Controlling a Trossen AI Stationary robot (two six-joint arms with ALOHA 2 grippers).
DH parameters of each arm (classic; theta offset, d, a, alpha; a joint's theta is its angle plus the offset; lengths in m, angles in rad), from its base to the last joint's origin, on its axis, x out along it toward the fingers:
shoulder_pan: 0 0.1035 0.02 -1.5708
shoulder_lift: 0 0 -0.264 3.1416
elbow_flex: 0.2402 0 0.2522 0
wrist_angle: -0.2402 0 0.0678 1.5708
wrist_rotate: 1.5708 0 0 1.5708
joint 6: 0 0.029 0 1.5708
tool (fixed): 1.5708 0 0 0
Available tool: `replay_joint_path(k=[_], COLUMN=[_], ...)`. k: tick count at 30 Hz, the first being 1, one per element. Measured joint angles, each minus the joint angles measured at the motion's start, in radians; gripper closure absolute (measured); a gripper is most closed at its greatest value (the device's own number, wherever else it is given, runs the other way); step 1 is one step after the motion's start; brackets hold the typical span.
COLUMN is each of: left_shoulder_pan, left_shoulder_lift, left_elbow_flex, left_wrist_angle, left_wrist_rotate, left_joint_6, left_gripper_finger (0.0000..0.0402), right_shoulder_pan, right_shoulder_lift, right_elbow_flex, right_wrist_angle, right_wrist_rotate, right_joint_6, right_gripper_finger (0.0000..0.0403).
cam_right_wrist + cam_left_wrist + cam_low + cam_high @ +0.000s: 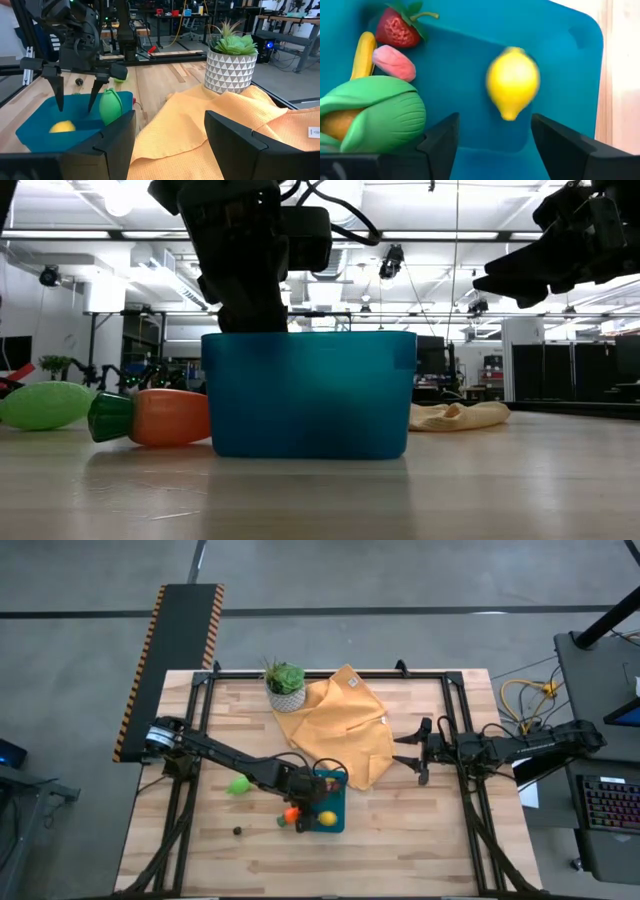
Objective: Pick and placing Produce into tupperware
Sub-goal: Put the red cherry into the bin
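Observation:
The teal tupperware (338,802) stands near the table's middle, seen in the low view as a blue box (308,393). My left gripper (492,142) hangs open just above its inside, fingers pointing down, also seen from across (76,95). Below it a yellow lemon (512,82) lies on the container floor, slightly blurred. A strawberry (395,29), a yellow piece (364,52), a pink piece (394,62) and a green-husked piece (380,117) also sit inside. My right gripper (415,752) waits open above the table's right side.
An orange carrot (165,417) lies against the container's left side, a lime-green fruit (238,785) and a small dark piece (238,831) farther left. The mustard cloth (345,725) spreads behind the container, with a potted plant (286,685) at its far left corner.

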Motion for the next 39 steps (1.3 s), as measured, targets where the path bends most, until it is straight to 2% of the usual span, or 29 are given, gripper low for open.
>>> replay_joint_path(k=[4, 12, 15, 21, 23, 30, 39], left_shoulder_pan=[0.006, 0.006, 0.005, 0.005, 0.002, -0.028, -0.048], left_shoulder_lift=[-0.003, -0.021, -0.047, -0.145, -0.177, -0.281, -0.383], left_elbow_flex=[0.003, 0.113, 0.135, 0.122, 0.111, 0.052, -0.078], left_wrist_angle=[0.017, 0.025, 0.026, 0.044, 0.043, 0.049, 0.226], left_wrist_rotate=[0.000, -0.012, -0.105, -0.447, -0.523, -0.589, -0.714], left_joint_6=[0.037, 0.242, 0.274, 0.298, 0.296, 0.319, 0.369], left_gripper_finger=[0.0166, 0.0166, 0.0166, 0.0166, 0.0166, 0.0166, 0.0166], right_shoulder_pan=[0.000, 0.000, 0.000, 0.000, 0.000, 0.000, 0.000], right_shoulder_lift=[0.000, 0.000, 0.000, 0.000, 0.000, 0.000, 0.000], right_elbow_flex=[0.000, 0.000, 0.000, 0.000, 0.000, 0.000, 0.000], right_wrist_angle=[0.000, 0.000, 0.000, -0.002, -0.004, -0.006, -0.007], right_wrist_rotate=[0.000, 0.000, 0.000, 0.000, 0.000, 0.000, 0.000], right_joint_6=[0.000, 0.000, 0.000, 0.000, 0.000, 0.000, 0.000], right_gripper_finger=[0.0175, 0.0175, 0.0175, 0.0175, 0.0175, 0.0175, 0.0175])
